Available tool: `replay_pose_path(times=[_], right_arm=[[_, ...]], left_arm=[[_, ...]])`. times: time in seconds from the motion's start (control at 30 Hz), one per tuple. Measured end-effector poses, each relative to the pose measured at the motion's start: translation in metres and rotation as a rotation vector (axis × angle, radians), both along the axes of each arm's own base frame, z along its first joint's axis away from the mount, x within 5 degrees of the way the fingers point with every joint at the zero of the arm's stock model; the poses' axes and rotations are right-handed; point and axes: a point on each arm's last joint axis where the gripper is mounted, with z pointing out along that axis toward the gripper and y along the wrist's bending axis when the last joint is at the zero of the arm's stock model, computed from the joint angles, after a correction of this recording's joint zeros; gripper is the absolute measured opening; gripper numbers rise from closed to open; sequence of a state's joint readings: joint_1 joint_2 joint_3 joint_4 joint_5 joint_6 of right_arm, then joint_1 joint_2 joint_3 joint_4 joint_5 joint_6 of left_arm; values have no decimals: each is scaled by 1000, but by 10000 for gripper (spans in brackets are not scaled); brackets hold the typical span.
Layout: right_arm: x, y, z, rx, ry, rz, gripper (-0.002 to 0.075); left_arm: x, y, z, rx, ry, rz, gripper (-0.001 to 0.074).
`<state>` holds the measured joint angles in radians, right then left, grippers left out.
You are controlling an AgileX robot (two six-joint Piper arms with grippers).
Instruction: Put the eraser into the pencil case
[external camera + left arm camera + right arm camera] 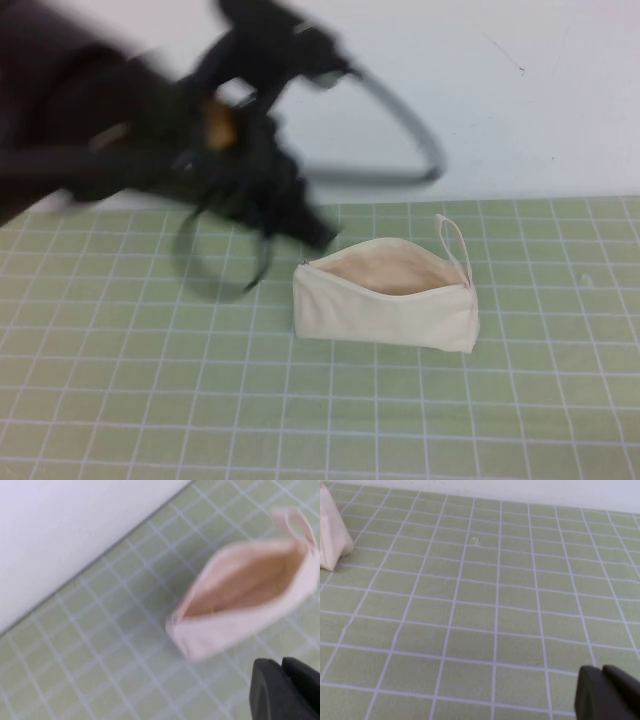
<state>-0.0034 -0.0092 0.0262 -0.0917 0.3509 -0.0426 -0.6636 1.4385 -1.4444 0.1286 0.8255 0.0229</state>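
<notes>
The pencil case is a cream fabric pouch lying on the green grid mat, its zipper open and beige lining showing, with a loop strap at its far right end. My left gripper is blurred, hovering just left of and behind the pouch's left end. In the left wrist view the pencil case lies open beyond my left gripper, whose fingers are pressed together with nothing visible between them. My right gripper is shut over bare mat, with the pouch's end far off. The eraser is not in view.
The green grid mat covers the table up to a white back wall. A dark cable loop hangs from the left arm behind the pouch. A small pale speck lies on the mat.
</notes>
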Motion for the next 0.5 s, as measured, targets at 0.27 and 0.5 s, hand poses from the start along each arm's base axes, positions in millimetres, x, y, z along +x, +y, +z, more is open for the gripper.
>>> replay_pose_path(times=[0.27,0.5], right_arm=[[0,0,0,0,0,0,-1],[0,0,0,0,0,0,-1]], left_arm=[[-89,68,-24,-139,-81,27,1],[-140,107,-49,-271,-144,60,0]])
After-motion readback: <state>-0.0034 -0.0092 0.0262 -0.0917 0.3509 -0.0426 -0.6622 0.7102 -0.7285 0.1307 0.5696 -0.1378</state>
